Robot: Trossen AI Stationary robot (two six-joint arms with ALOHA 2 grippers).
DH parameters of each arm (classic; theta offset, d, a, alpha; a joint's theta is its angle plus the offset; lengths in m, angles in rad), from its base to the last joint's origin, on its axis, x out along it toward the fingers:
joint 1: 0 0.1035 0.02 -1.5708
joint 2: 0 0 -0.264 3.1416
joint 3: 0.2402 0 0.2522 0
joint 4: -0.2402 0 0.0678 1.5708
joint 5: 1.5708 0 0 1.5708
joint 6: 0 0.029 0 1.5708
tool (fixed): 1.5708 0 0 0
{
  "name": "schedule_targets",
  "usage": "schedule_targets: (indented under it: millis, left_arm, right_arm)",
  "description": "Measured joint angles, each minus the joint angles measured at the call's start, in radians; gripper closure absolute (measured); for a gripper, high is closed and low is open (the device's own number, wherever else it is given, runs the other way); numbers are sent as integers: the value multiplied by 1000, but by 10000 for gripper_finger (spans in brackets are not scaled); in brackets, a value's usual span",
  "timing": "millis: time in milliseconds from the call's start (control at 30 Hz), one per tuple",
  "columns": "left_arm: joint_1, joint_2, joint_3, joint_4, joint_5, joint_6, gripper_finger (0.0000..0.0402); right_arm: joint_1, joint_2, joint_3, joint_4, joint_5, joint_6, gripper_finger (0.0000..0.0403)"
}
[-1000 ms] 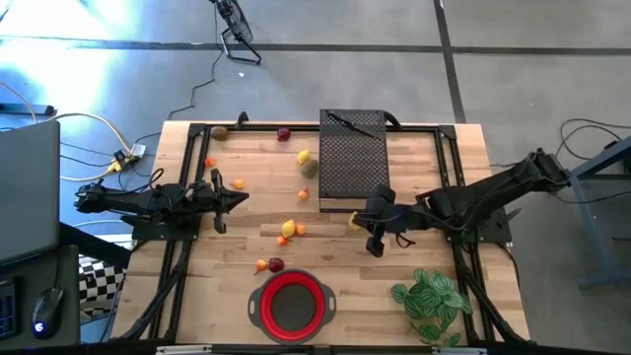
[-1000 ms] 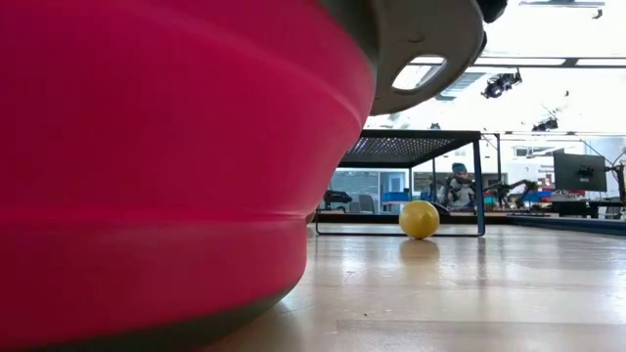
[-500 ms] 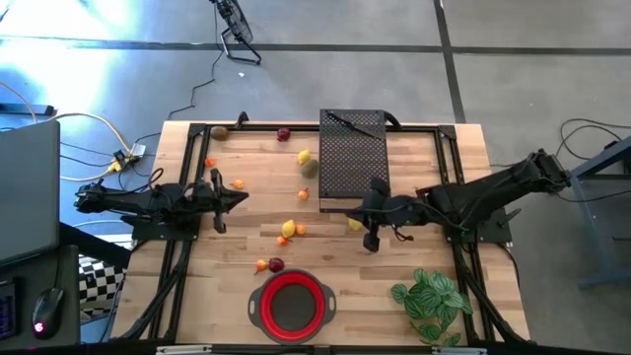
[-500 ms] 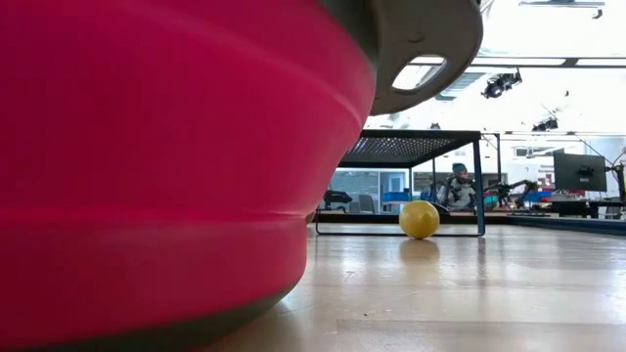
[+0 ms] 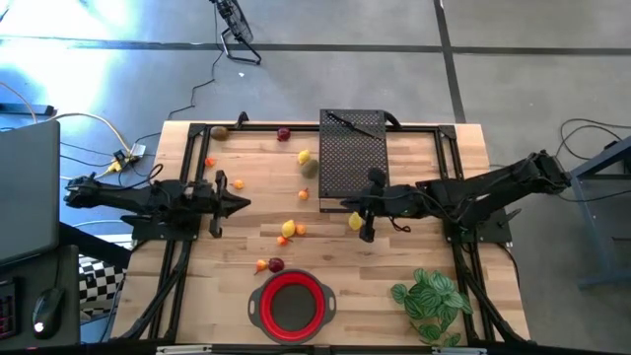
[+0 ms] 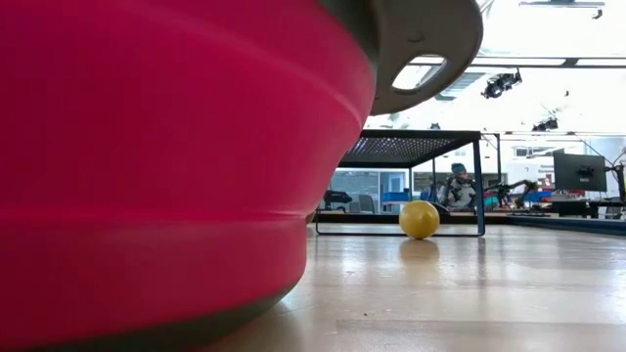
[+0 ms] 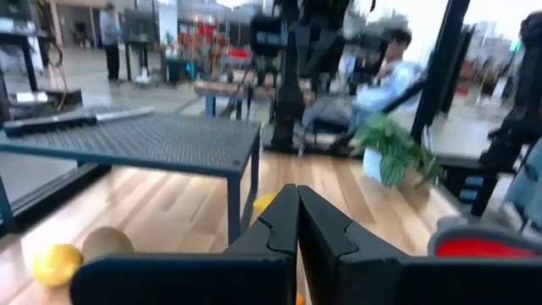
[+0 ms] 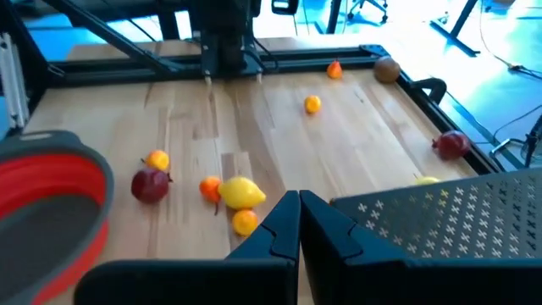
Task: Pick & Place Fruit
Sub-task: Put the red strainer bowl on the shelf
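Fruit [image 5: 288, 229] lies scattered over the middle of the worktop [image 5: 414, 251], none in the red bowl [image 5: 292, 305]. Right fingers [image 5: 367, 235], shut and empty, are held well above a yellow piece [image 5: 354, 222]; left fingers [image 5: 217, 227] wait shut, farther off.

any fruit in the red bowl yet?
No: in the high view the red bowl shows only its bare dark bottom, and the fruit lies scattered on the table.
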Motion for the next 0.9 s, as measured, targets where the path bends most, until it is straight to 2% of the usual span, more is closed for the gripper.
schedule_targets:
  millis: [133,333,567,733,900]
  left_arm:
    - [0,117,67,4,0,4,402]
    - [-9,292,132,4,57,-31,402]
    - [-130,480,200,9,64,-33,402]
    - [-198,544,270,7,36,-38,402]
    - [-237,556,357,-45,32,-108,402]
  right_arm:
    - [1,0,0,14,0,2,401]
    - [1,0,0,14,0,48,401]
    - [1,0,0,14,-1,135,401]
    - [1,0,0,12,-1,159,401]
    - [2,0,0,11,-4,160,401]
